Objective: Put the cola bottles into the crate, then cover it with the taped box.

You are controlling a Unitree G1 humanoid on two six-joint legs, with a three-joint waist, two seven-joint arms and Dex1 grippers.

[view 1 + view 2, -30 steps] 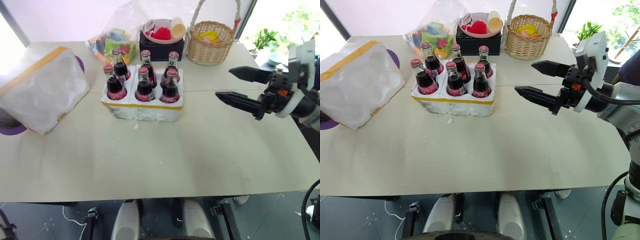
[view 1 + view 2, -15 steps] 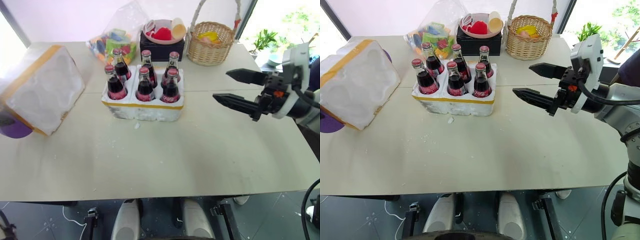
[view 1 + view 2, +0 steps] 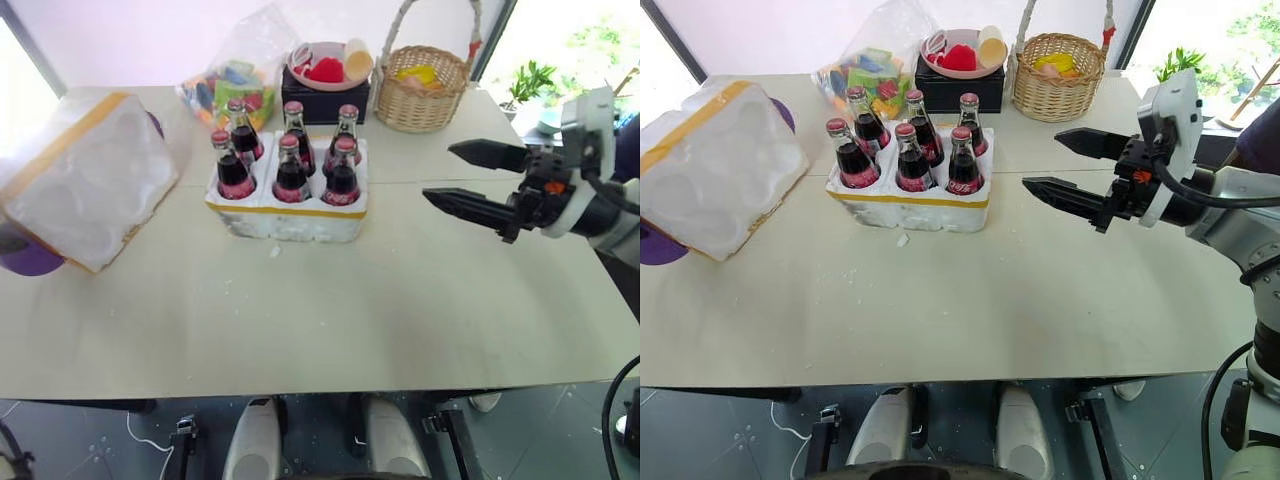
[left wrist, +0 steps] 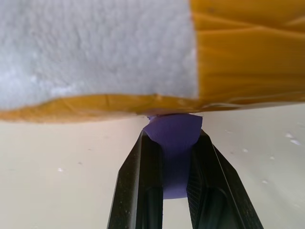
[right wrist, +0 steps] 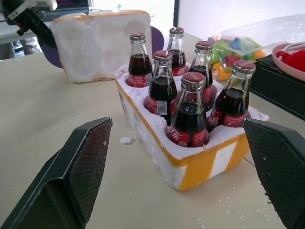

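Note:
Several cola bottles [image 3: 291,170] with red caps stand upright in the wells of the crate [image 3: 290,218], a low white foam block with a yellow band, at the table's middle back. The taped box [image 3: 85,180] lies tilted at the far left, its open wells facing the crate, with a purple strap handle at each end. My left gripper [image 4: 172,136] is shut on one of those purple handles [image 4: 174,162], right under the box's yellow-taped edge [image 4: 248,57]. Right of the crate, my right gripper [image 3: 438,172] hovers open and level, pointing at the bottles with nothing between its fingers.
Along the table's back edge stand a wicker basket [image 3: 420,85], a black box with a pink bowl [image 3: 325,70] on top, and a clear bag of colourful items [image 3: 225,85]. White foam crumbs [image 3: 273,251] lie in front of the crate.
The left gripper has closed on the box's purple strap handle, and the taped box has tipped up slightly at that side. The right gripper stays open in place.

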